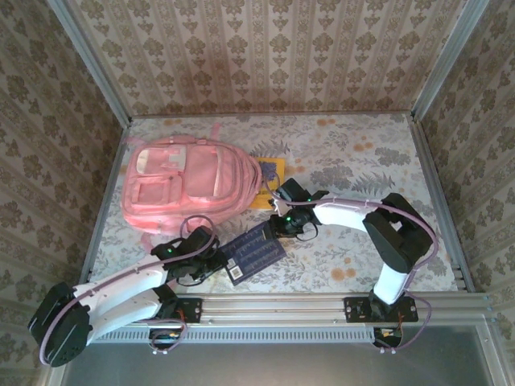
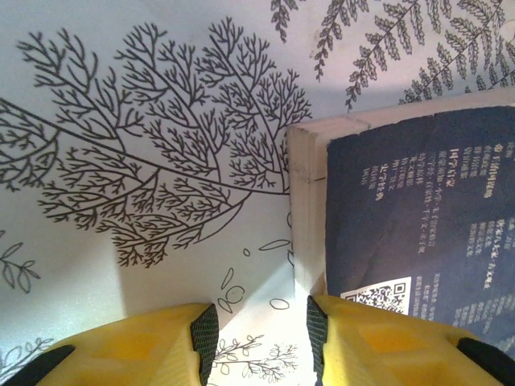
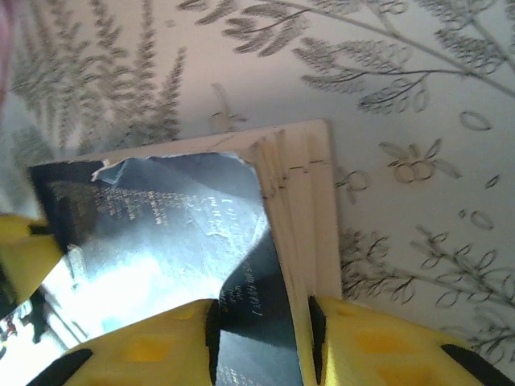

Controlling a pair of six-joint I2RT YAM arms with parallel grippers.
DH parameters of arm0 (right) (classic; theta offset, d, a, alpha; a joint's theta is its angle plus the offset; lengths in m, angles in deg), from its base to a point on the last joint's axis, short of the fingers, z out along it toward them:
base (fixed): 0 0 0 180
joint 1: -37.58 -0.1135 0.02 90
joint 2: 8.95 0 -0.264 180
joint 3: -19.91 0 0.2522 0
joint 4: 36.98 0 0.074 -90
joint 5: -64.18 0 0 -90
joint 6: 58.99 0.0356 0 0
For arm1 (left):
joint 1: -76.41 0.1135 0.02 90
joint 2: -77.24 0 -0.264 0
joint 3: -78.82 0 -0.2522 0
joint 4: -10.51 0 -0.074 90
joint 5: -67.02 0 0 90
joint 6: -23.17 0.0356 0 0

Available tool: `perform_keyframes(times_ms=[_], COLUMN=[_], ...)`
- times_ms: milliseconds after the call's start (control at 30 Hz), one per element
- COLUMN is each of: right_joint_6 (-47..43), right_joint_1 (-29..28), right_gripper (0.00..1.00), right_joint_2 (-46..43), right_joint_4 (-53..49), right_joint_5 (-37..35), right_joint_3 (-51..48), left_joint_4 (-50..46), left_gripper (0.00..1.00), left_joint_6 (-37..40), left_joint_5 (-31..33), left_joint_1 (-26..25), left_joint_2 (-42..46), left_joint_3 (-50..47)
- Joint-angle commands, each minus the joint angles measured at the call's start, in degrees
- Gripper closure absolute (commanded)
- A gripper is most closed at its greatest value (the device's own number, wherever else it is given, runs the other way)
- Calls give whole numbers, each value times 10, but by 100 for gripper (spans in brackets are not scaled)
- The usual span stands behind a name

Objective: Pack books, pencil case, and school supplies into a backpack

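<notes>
Both arms hung low over the desk (image 1: 370, 161) at the navy book (image 1: 253, 251), which lay flat near the front edge, apart from the pink backpack (image 1: 181, 185) at the back left. The yellow book (image 1: 271, 171) lay against the backpack's right side. The left arm stretched along the front, and the left claw (image 2: 261, 322) was partly open at the book's near corner, with the page edge by one finger. The right arm bent sharply at the elbow, and the right claw (image 3: 261, 322) straddled the far corner. Whether it gripped, I cannot tell.
</notes>
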Motion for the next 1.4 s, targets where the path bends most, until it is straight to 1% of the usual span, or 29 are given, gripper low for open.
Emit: perform_keyframes(times_ms=[0, 133, 233, 300, 433, 533, 600, 633, 700, 767, 900, 967, 1000, 1067, 1167, 1233, 1300, 1367], right_joint_6=[26, 20, 16, 24, 65, 121, 159, 177, 210, 248, 324, 344, 351, 364, 384, 390, 394, 397], right_joint_1=[-10, -11, -8, -3, 19, 46, 62, 68, 77, 86, 92, 92, 93, 94, 94, 94, 96, 99], right_gripper=[65, 69, 90, 100, 100, 100, 100, 100, 100, 100, 100, 100, 100, 100, 100, 100, 100, 100], right_joint_2=[-34, -37, -37, -39, -64, -82, -91, -96, -105, -118, -150, -165, -171, -183, -203, -217, -224, -231], right_joint_4=[48, 48, 30, 22, 14, 0, -12, -12, -14, -7, 18, 23, 23, 25, 42, 42, 41, 37], right_joint_5=[95, 113, 96, 86, 72, 68, 70, 77, 83, 90, 96, 94, 93, 91, 91, 91, 92, 92], right_joint_3=[-11, -15, -12, -11, -14, -14, -14, -17, -21, -31, -51, -56, -58, -63, -77, -81, -85, -86], left_joint_4=[185, 182, 158, 116, -7, -71, -96, -106, -119, -132, -148, -123, -100, -61, 13, 46, 63, 59], left_gripper=[59, 60, 61, 57, 41, 35, 33, 32, 30, 29, 26, 24, 24, 23, 23, 23, 24, 25], left_joint_6=[18, 24, 34, 55, 127, 210, 261, 286, 331, 380, 504, 591, 635, 685, 761, 793, 822, 851], left_joint_5=[-25, -25, -25, -16, 25, 55, 72, 83, 111, 153, 266, 341, 368, 388, 387, 367, 326, 260], left_joint_1=[-4, -4, -3, -4, -3, -7, -17, -26, -60, -105, -202, -254, -271, -272, -274, -274, -274, -274], left_joint_2=[-31, -34, -24, -5, 55, 84, 82, 75, 48, 11, -90, -127, -143, -164, -172, -166, -156, -141], left_joint_3=[-22, -18, -7, 11, 68, 113, 142, 159, 193, 231, 308, 319, 318, 312, 292, 283, 272, 266])
